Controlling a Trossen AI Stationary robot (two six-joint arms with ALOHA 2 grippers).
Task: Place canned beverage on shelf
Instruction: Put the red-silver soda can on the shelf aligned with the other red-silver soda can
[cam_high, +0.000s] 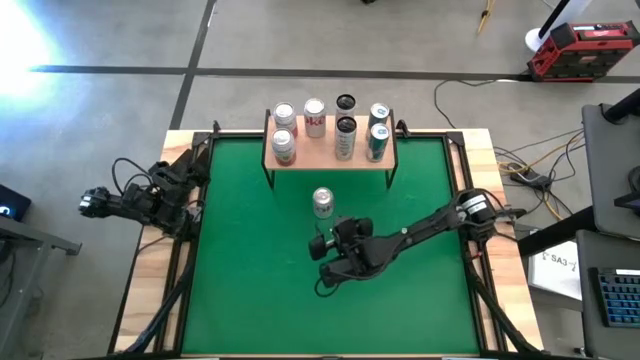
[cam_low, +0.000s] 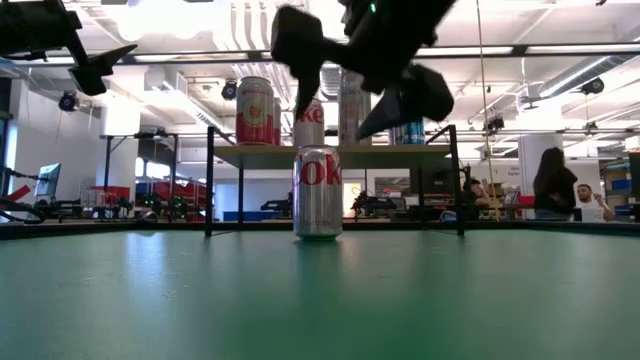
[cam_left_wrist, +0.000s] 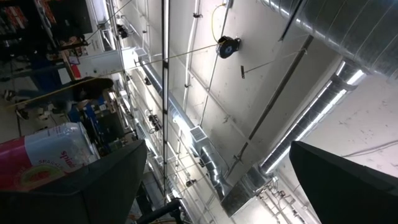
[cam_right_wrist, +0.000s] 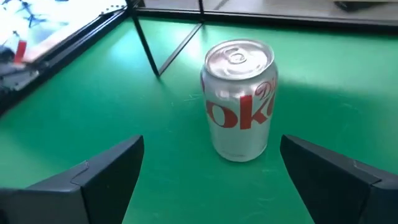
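Note:
A silver Diet Coke can (cam_high: 322, 202) (cam_right_wrist: 239, 99) stands upright on its base on the green mat (cam_high: 250, 290), just in front of the shelf (cam_high: 322, 153). The shelf is a light-wood board on thin black legs (cam_low: 330, 153), and several cans stand on it. My right gripper (cam_high: 334, 232) (cam_right_wrist: 211, 180) hangs open above the mat on the can's near side. It slants down toward the can, one finger to each side, and touches nothing. In the low view it (cam_low: 348, 100) is above the can (cam_low: 318, 192). My left gripper (cam_high: 150, 200) (cam_left_wrist: 217, 186) waits open at the table's left edge, pointing up at the ceiling.
The wooden table rim (cam_high: 495, 240) and black frame bars border the mat. The shelf's black legs (cam_right_wrist: 149, 43) stand just beyond the can. The near half of the mat is free. People (cam_low: 560, 185) are in the room behind. A red toolbox (cam_high: 585, 50) and cables lie on the floor.

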